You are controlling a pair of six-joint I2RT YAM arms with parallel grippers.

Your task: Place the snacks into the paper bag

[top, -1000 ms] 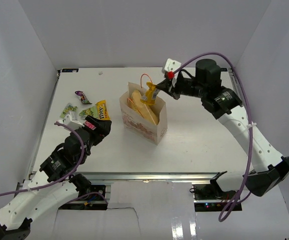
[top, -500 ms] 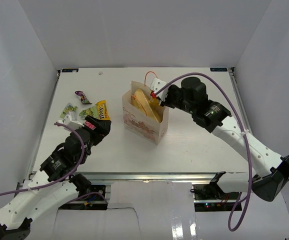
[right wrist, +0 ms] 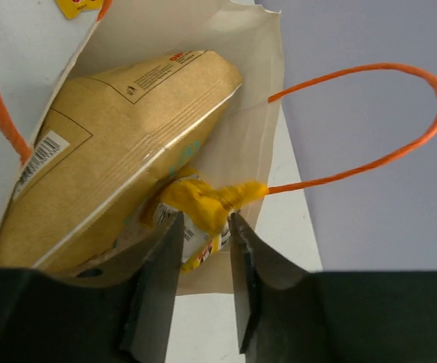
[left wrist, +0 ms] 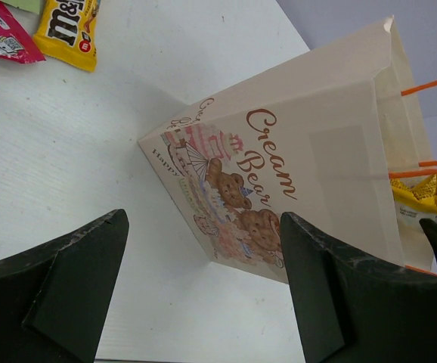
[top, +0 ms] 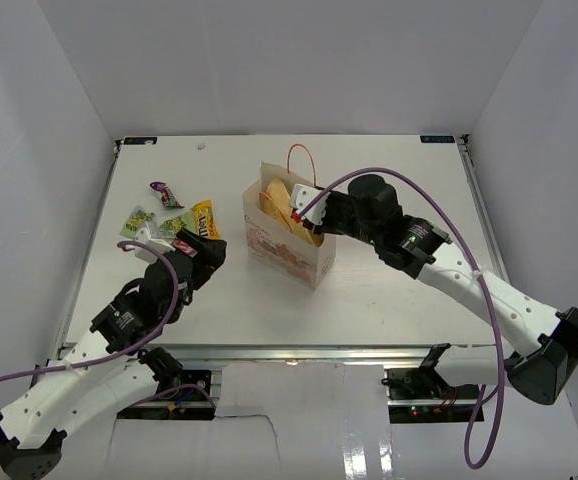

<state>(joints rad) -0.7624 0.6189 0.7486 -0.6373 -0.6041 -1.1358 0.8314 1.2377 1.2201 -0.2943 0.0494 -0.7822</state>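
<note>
plain white walls [top: 299,60] boxing in three sides, white surface [top: 369,300] in the middle, metal rail [top: 299,352] along the bottom, soft even light

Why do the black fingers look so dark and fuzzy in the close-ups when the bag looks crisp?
Left wrist view: the left fingers sit nearest the lens, dark and soft-edged; the paper bag print is sharp. Right wrist view: the right fingers are near-silhouettes; the chip bag is evenly lit.

Beige paper bag [left wrist: 339,144] with reddish bear print; golden-yellow chip bag [right wrist: 113,151].
</note>
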